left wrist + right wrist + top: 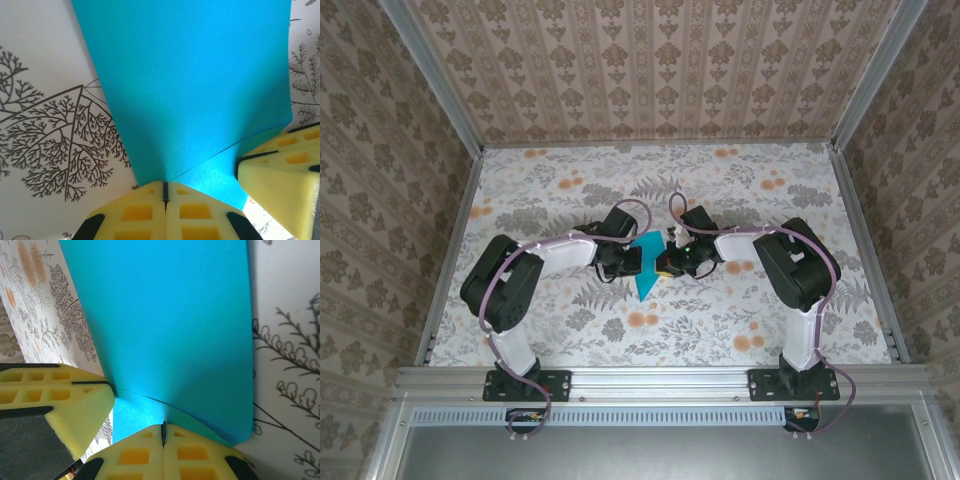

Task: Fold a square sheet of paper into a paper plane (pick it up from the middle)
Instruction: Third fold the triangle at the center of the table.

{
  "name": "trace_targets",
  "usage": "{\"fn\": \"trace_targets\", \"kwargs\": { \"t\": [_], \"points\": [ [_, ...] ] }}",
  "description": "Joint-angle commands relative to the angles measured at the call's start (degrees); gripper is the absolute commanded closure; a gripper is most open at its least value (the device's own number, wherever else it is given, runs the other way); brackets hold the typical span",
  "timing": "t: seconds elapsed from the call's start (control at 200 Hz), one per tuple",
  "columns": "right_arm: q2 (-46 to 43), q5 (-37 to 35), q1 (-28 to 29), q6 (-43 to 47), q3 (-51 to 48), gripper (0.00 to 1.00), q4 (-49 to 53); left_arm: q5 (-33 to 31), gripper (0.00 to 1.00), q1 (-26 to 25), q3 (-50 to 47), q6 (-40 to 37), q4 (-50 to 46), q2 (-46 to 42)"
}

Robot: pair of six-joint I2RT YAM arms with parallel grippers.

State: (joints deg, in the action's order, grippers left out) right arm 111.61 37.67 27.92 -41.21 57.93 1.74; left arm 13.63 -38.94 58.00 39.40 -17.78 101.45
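Observation:
The teal-blue paper plane (645,270) hangs between my two grippers near the table's middle, its point toward the near edge. My left gripper (623,262) is shut on its left side and my right gripper (672,262) on its right side. In the left wrist view the folded paper (190,85) spreads away from my shut yellow fingertips (145,210), and a crease runs from them to the right gripper's finger (280,172). In the right wrist view the paper (165,320) rises from my shut gripper (163,432), with the left gripper's fingers (55,395) pinching its left edge.
The table (750,200) is covered with a floral cloth. Patterned walls on aluminium posts close it in at the left, right and back. A metal rail (660,381) runs along the near edge, where both arm bases are bolted.

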Motion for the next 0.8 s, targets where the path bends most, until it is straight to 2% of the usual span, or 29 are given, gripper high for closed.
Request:
{"fn": "trace_targets", "kwargs": {
  "t": [0.0, 0.09, 0.17, 0.395, 0.795],
  "points": [
    [1.3, -5.0, 0.2, -1.8, -0.4, 1.0, 2.9, -0.6, 0.91, -0.6, -0.5, 1.9, 2.1, -6.2],
    [1.2, -5.3, 0.2, -2.4, -0.4, 1.0, 3.1, -0.8, 0.85, -2.3, -3.0, 4.7, 4.9, -9.4],
    [1.2, -5.5, 0.2, -2.7, -0.4, 1.0, 3.3, -1.0, 0.84, -3.6, -5.9, 7.9, 8.0, -11.2],
    [1.0, -5.9, 0.2, -2.6, 0.2, 1.0, 4.6, 0.0, 0.88, -7.2, -11.9, 15.0, 16.3, -11.4],
    [0.8, -5.9, 0.2, -2.6, 0.7, 1.0, 5.4, 0.7, 0.91, -7.6, -15.9, 18.4, 18.2, -7.3]
  ]
}}
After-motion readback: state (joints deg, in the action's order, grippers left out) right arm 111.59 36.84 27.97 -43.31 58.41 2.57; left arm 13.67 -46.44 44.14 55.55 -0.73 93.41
